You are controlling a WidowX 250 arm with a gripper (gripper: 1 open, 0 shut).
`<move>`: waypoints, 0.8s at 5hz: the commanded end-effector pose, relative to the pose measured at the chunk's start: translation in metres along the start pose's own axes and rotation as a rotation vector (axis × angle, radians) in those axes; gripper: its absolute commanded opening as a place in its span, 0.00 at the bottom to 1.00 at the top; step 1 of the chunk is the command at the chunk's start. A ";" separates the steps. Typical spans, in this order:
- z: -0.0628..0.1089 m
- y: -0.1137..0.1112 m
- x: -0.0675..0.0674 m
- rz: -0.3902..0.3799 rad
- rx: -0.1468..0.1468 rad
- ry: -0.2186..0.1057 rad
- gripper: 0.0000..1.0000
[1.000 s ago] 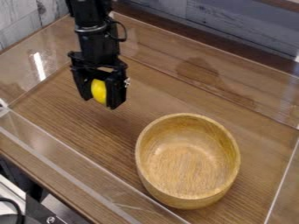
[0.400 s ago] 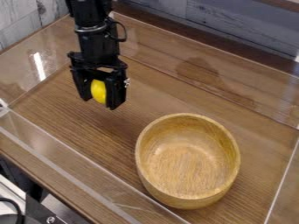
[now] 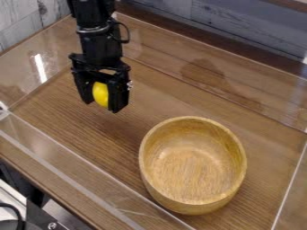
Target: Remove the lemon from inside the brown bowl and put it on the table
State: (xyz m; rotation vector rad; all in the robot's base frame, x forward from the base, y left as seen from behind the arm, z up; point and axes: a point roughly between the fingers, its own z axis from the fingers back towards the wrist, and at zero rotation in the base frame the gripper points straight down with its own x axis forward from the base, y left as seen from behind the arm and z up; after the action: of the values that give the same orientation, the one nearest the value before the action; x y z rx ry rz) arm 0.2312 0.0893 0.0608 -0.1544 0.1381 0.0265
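The small yellow lemon (image 3: pixel 102 92) sits between the black fingers of my gripper (image 3: pixel 102 95), which is shut on it just above the table (image 3: pixel 72 126) at the left. To the lower right stands the brown bowl (image 3: pixel 193 163), a large light wooden one with an empty inside. The gripper is well to the left of the bowl's rim, and the arm rises up out of the top of the picture.
Clear acrylic walls (image 3: pixel 72 184) border the tabletop at the front and left. A darker patch (image 3: pixel 204 70) lies on the wood behind the bowl.
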 end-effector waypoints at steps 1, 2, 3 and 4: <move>0.015 0.002 0.005 -0.002 0.027 -0.052 1.00; 0.014 0.002 0.004 -0.002 0.026 -0.045 1.00; 0.012 0.002 0.004 -0.001 0.025 -0.038 1.00; 0.011 0.001 0.003 -0.001 0.024 -0.030 1.00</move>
State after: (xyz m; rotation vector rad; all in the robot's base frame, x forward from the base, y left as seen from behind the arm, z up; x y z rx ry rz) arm 0.2303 0.0900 0.0608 -0.1490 0.1443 0.0319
